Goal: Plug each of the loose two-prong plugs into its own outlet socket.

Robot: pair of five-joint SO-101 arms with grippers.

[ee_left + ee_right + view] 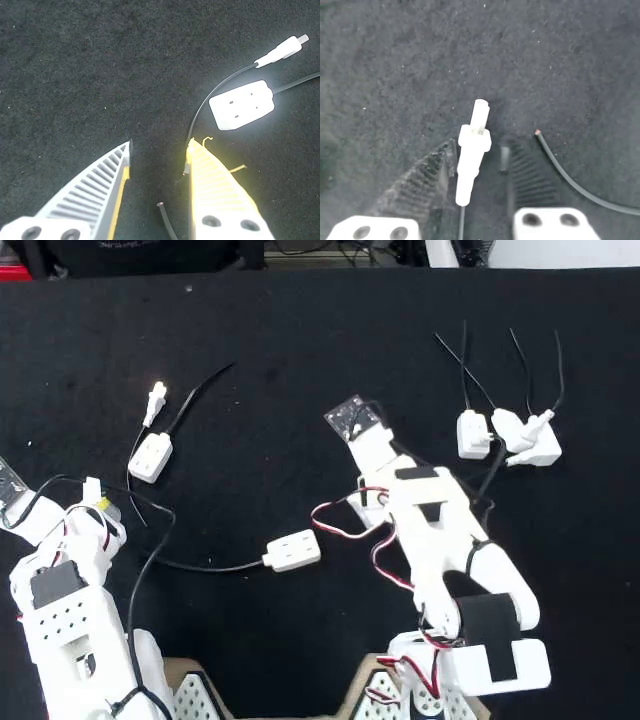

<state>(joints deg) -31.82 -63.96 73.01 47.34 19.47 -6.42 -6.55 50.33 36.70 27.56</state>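
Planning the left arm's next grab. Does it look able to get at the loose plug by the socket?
Probably yes: the left gripper is open, and the plug lies uncovered on the table beyond the socket, with only thin cord between.

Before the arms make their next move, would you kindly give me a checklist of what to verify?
1. Left gripper jaws open and empty: ok.
2. Loose plug seated in the outlet socket ahead of the left gripper: not ok, it lies beside it.
3. Second plug inside the right gripper, prong end pointing outward: ok.
4. Firm hold on the second plug: cannot tell.
5. Middle socket free to receive it: ok, nothing is plugged into it.
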